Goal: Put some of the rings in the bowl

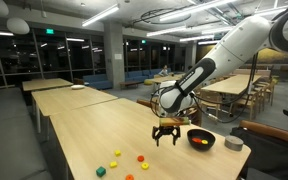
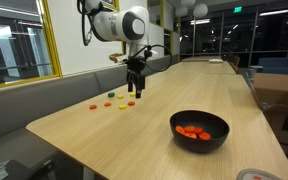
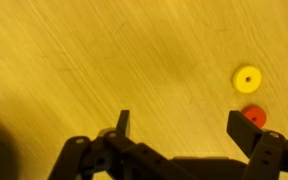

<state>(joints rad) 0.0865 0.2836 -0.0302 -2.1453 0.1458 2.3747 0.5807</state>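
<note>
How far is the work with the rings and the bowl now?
Done: several orange rings already lie in the bowl. In hand: nothing; the jaws stand open and empty over the table. Left: a few loose rings lie on it near them, perhaps more to carry.

No text, label, brand or number is legible in any view. A small green-lit sign (image 1: 47,30) hangs high in the background of an exterior view. A similar green-lit ceiling sign (image 2: 237,8) appears near the top edge of an exterior view. The lettering on both is too small and blurred to read.
</note>
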